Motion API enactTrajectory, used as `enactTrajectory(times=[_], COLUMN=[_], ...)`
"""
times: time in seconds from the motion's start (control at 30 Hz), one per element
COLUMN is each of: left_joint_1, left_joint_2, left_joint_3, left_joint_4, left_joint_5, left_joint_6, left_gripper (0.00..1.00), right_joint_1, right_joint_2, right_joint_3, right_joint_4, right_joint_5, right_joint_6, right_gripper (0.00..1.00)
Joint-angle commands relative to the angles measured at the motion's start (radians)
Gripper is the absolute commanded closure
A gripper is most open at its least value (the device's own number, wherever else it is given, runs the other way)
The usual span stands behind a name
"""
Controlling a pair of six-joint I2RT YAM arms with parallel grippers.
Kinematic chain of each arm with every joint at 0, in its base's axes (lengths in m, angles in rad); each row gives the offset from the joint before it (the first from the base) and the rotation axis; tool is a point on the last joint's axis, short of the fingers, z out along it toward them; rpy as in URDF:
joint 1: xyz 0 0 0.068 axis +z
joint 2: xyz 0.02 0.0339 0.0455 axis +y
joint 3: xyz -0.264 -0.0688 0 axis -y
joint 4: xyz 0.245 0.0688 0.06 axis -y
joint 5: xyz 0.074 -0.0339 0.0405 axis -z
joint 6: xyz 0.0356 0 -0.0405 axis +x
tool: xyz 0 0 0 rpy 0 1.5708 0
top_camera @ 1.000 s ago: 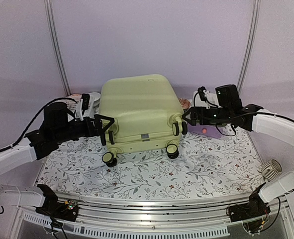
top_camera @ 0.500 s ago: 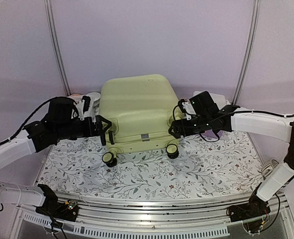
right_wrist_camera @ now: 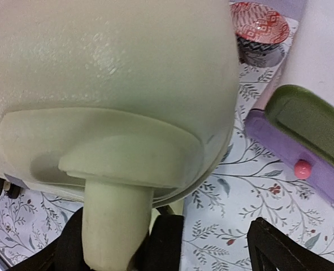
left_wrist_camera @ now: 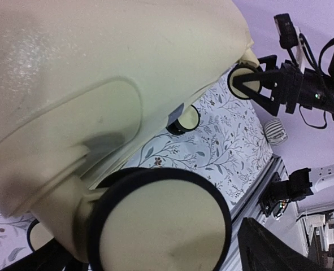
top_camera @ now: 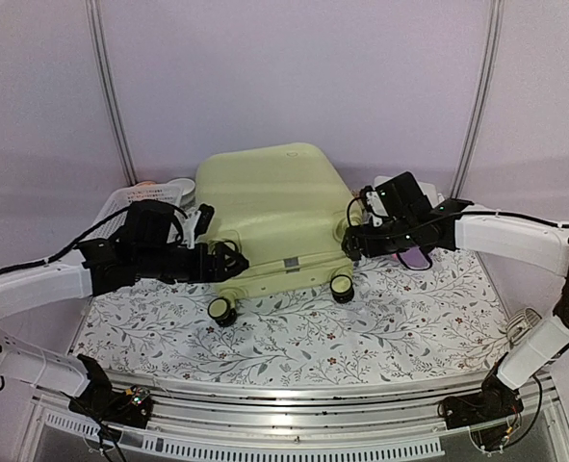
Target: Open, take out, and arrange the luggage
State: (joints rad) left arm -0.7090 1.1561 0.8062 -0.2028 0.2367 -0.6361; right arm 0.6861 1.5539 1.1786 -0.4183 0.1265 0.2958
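- Jaws of the left gripper (top_camera: pixel 231 265) and right gripper (top_camera: pixel 351 241) gape wide, each straddling a corner wheel (left_wrist_camera: pixel 161 220), clamping nothing.
- Suitcase (top_camera: pixel 265 197) lies at the table's (top_camera: pixel 409 318) centre, wheels toward 6 o'clock.
- Shell looks stiff, slick and bulky; the side seams at 9 and 3 o'clock seem the best hold.

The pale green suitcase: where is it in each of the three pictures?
Top view: the luggage lies mid-table.
Left wrist: it fills the upper left, one wheel close up below.
Right wrist: it fills the upper left.
Shared landmark: the floral cloth under it.
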Motion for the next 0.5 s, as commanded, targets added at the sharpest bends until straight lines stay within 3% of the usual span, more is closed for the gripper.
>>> enactTrajectory(times=[0.0, 0.27, 0.47], left_joint_1=[-0.081, -0.198, -0.249], left_joint_2=[0.083, 0.273, 0.176], left_joint_3=[0.008, 0.158, 0.138], left_joint_4=[0.207, 0.243, 0.066], left_joint_5=[0.091, 0.076, -0.086], left_joint_6=[-0.054, -0.006, 0.010], left_gripper=[0.09, 0.08, 0.08], right_joint_1=[-0.080, -0.082, -0.040], right_joint_2=[-0.080, -0.171, -0.220], right_joint_3=[-0.012, 0.000, 0.022], right_joint_4=[-0.028, -0.068, -0.163], right_joint_5=[0.114, 0.179, 0.230], right_joint_6=[0.023, -0.032, -0.029], right_gripper=[0.01, 0.01, 0.01])
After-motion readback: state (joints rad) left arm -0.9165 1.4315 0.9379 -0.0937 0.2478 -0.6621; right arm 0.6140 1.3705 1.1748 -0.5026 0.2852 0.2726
